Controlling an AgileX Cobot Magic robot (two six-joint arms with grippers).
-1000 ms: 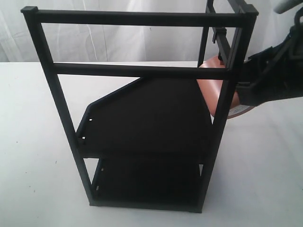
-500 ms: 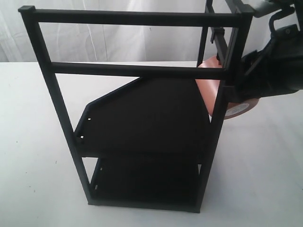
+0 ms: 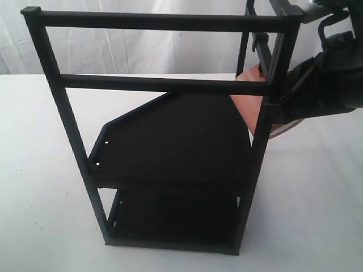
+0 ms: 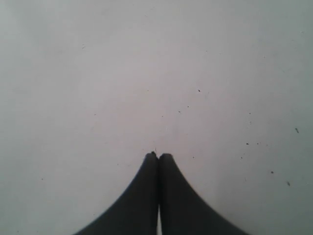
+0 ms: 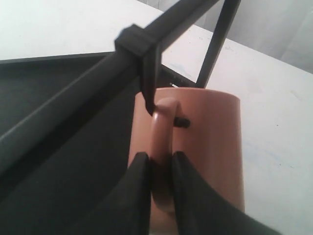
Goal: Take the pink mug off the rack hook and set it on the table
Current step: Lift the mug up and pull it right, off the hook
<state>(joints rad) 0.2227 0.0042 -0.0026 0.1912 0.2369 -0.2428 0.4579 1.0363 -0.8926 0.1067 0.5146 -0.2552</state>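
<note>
Toward right edge of table [image 3: 34, 141], high on rack [image 3: 159, 22]: pink mug [image 5: 210, 147], handle [image 5: 164, 112] up over hook [image 5: 146, 83], body hanging tilted beneath. Right gripper [image 5: 160, 156] clamped on handle; left gripper [image 4: 158, 156] closed, empty.

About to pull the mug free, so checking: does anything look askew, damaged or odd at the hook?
Only the pink mug: it hangs tilted off vertical, its handle around the rack hook and pinched by the right gripper. No damage or spill is visible.
</note>
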